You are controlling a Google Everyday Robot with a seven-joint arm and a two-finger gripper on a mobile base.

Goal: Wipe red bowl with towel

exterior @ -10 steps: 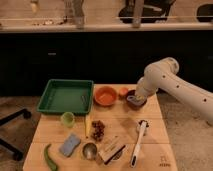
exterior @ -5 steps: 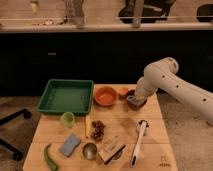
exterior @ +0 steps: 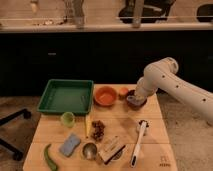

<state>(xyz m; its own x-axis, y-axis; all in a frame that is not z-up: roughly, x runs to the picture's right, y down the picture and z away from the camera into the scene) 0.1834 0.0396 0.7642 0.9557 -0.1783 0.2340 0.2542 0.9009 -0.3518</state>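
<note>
Closed gripper (exterior: 135, 98) is noted at the far right of the table (exterior: 156, 131), held well above the dark maroon bowl (exterior: 144, 103) at the end of the white arm (exterior: 165, 80), which reaches in from the right. Jaws are recorded as fully shut. A pale grey patch, part of the gripper itself, is seen in front of that bowl. Whether the cloth is actually pinched cannot be told.

The red bowl (exterior: 106, 95) is located just left of the maroon bowl, upright, with a small orange item (exterior: 123, 91) between the two rims. It is not touched by the gripper.

Further left, a green tray (exterior: 66, 96) is noted. Nearer, a light green cup (exterior: 67, 118), a blue-grey sponge (exterior: 70, 145) and a white-handled brush (exterior: 138, 144) are logged.

Step judged in hand: pick-up of the towel, with wiping not yet begun. Next move, as judged: the cloth is to be carried a short way left, then lowered into the red bowl and swept round its inside. Risk noted: the cloth may be dropped in transit, or the orange item nudged.
</note>
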